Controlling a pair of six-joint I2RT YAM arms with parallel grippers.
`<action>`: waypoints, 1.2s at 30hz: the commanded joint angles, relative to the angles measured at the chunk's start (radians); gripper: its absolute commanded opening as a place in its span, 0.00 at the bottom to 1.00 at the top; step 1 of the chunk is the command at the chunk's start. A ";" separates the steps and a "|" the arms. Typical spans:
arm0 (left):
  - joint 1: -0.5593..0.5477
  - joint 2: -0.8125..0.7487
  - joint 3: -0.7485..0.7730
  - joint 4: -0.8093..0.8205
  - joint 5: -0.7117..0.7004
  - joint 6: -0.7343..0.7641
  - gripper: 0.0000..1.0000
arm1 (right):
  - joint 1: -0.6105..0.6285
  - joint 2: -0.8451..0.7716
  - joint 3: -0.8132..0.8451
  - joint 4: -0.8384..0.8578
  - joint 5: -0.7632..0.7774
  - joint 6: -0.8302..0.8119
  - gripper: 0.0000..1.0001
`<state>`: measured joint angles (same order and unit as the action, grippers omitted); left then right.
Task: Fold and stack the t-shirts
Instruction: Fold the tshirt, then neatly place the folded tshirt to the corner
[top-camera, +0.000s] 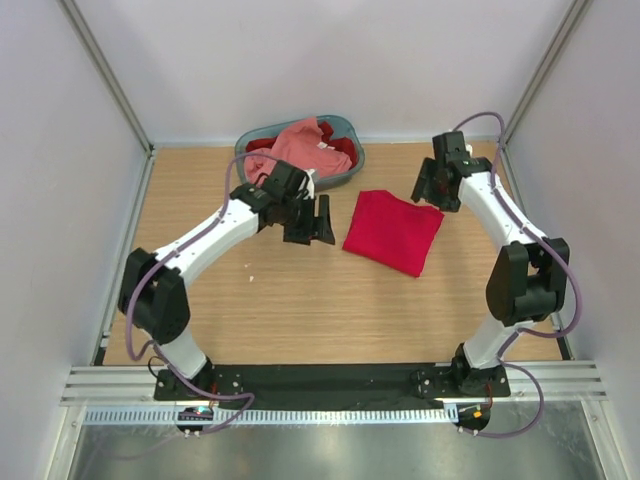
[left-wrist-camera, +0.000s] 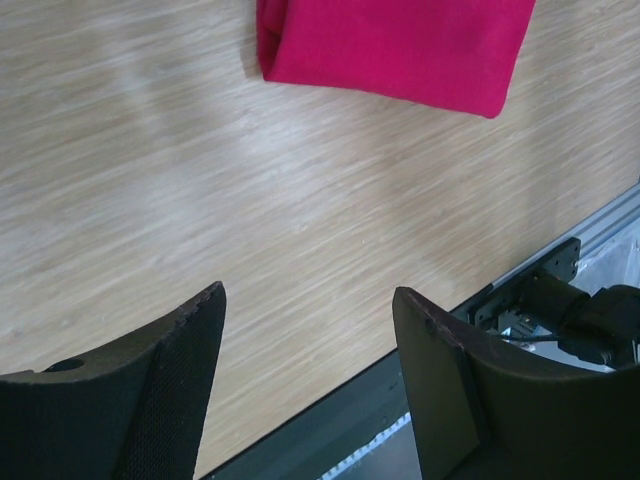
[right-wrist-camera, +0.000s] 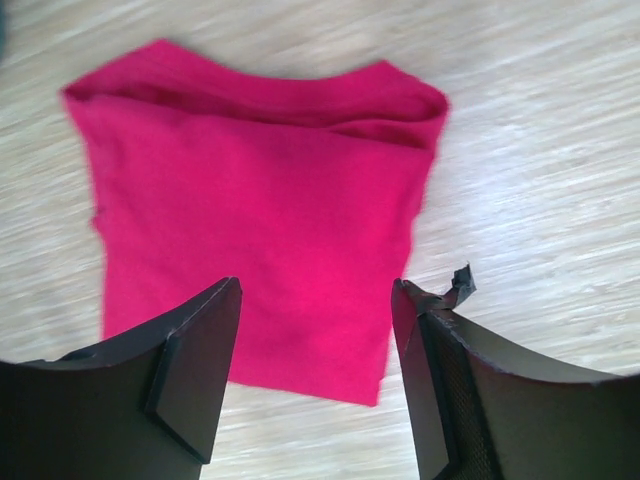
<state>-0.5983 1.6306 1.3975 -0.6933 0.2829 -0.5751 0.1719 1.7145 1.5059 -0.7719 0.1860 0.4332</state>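
Left gripper (left-wrist-camera: 310, 295) and right gripper (right-wrist-camera: 318, 285) gape wide, empty; the far salmon pink cloth t-shirt (top-camera: 300, 142), likely limp and light, wants pinching at a raised fold.

A bright crimson t-shirt (top-camera: 393, 231), plain and unpatterned, is seen on the worktop (top-camera: 250, 300), which is marked with pale, streaked wood grain. A salmon pink t-shirt (top-camera: 300, 148) and a darker red t-shirt (top-camera: 327, 131) are shown in a grey-blue basket (top-camera: 356, 160). The left end effector (left-wrist-camera: 308, 296) and right end effector (right-wrist-camera: 318, 288) are coloured matt black. The arms (top-camera: 205, 240) are finished in white with black joints, and the cables (top-camera: 232, 175) are tinted mauve.
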 joint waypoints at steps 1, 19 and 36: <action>-0.006 0.095 0.101 0.106 0.041 0.050 0.69 | -0.089 -0.016 -0.102 0.101 -0.095 -0.042 0.69; -0.052 -0.164 -0.106 0.048 0.072 -0.035 0.68 | -0.276 0.209 -0.242 0.451 -0.542 -0.137 0.99; -0.051 -0.362 -0.115 -0.078 0.019 -0.020 0.70 | -0.226 0.182 -0.213 0.429 -0.528 -0.151 0.33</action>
<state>-0.6525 1.2980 1.2690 -0.7609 0.3027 -0.6022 -0.0586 1.9800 1.2774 -0.2901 -0.4225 0.2985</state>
